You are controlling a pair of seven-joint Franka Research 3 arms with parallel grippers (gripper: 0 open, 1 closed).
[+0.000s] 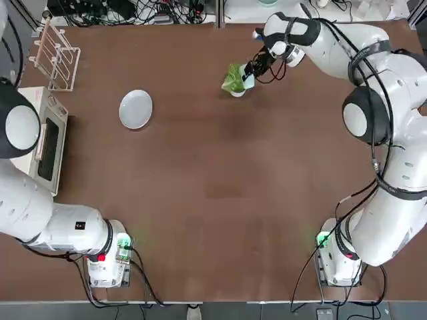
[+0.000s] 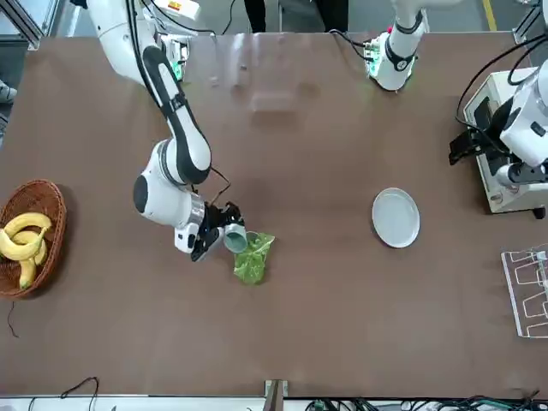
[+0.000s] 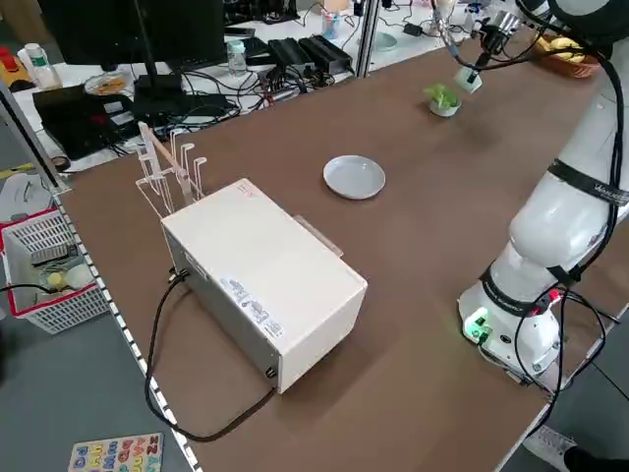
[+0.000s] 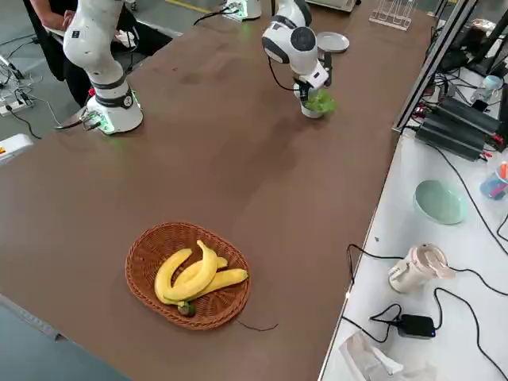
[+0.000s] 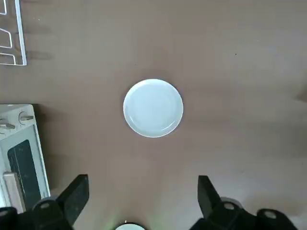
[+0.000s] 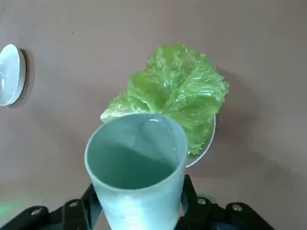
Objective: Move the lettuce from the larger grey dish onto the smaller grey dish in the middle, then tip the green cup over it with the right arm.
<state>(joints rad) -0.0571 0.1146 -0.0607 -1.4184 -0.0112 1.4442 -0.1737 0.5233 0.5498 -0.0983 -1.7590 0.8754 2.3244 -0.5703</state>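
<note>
Premises present as a robotics lab. Two robot arms (image 1: 400,153) flank the bench (image 1: 220,220); cables (image 1: 147,13) clutter its far edge.

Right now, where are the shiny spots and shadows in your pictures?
Right wrist view: bright glints on the lettuce, a shadow on the table beside it, and shade inside the green cup. Front view: pale glare patches on the table toward the robot's side. Left side view: a dark shadow beside the white oven.

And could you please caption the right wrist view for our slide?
Right hand gripping the mint-green cup beside lettuce in a small bowl.
</note>
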